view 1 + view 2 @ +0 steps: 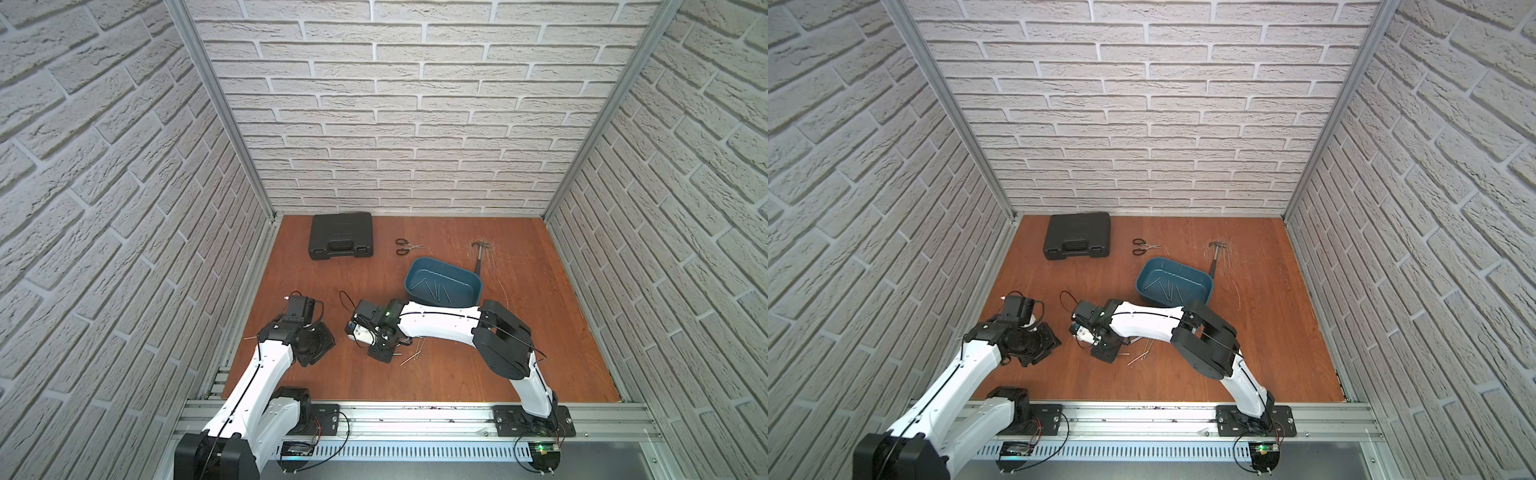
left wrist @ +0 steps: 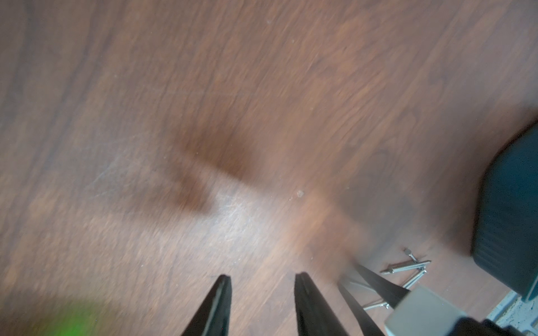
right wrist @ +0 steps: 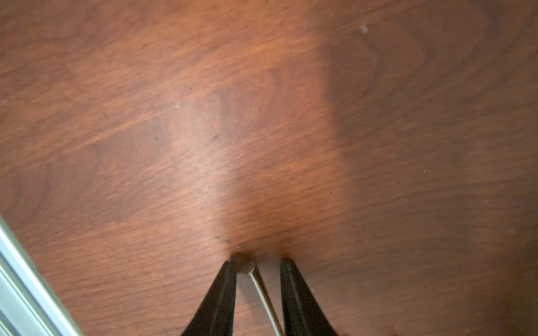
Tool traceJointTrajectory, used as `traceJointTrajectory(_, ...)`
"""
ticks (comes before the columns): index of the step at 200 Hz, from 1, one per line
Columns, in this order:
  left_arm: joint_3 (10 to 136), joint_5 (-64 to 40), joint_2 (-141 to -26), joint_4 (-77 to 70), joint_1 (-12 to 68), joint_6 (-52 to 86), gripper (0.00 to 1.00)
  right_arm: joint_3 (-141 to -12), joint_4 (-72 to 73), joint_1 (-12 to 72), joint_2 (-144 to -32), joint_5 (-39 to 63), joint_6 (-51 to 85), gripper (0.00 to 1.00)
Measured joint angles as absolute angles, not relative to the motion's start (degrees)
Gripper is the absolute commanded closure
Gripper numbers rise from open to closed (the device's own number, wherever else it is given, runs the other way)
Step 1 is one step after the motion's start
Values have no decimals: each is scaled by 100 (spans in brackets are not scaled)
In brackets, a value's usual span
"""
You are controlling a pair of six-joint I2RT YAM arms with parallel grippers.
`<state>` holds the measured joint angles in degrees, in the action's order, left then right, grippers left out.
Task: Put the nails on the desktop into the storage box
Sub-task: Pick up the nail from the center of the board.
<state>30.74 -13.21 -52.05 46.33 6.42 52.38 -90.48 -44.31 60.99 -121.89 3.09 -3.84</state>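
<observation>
Steel-grey and thin, one of the nails (image 3: 259, 288) lies between the fingers of the right gripper (image 3: 257, 261). The jaws stand apart, wider than the shaft, and the tips seem to rest on the desktop (image 1: 457, 365). Its flat head sits beside one fingertip and the shaft slants toward the other, so nothing is clamped yet.

Judging from this, the step in hand is picking up that nail. A good close would be slow and level, keeping the tips against the wood so the pin cannot roll away or tip up. The slant may make it pivot as the jaws meet. Only after a firm pinch should it be lifted and carried far and right to the storage box (image 1: 449, 272).

The left gripper (image 2: 262, 276) hangs over bare wood at the near left, jaws apart and empty.

Several nails already lie on the floor of the box. A small loose heap (image 1: 411, 355) remains on the desktop just right of the right gripper, near the front.

The board is reddish-brown wood grain with pale scratches, thickest at the far right around the hammer (image 1: 480, 257). A black case (image 1: 341, 236) and scissors (image 1: 405, 246) sit at the far side. White brick-pattern walls (image 1: 395, 124) close three sides, and an aluminium rail (image 1: 415, 419) runs along the near edge.
</observation>
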Motion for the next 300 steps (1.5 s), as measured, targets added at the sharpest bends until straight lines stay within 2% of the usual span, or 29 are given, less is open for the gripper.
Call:
traceJointTrajectory(147, 3074, -1323, -5221, 4628, 642, 5256, 60, -9043, -4344, 6104, -12210, 384, -274, 98)
traceJointTrajectory(300, 3094, -1328, -5376, 4580, 644, 5256, 59, -8936, -4222, 6025, -11931, 438, -34, 98)
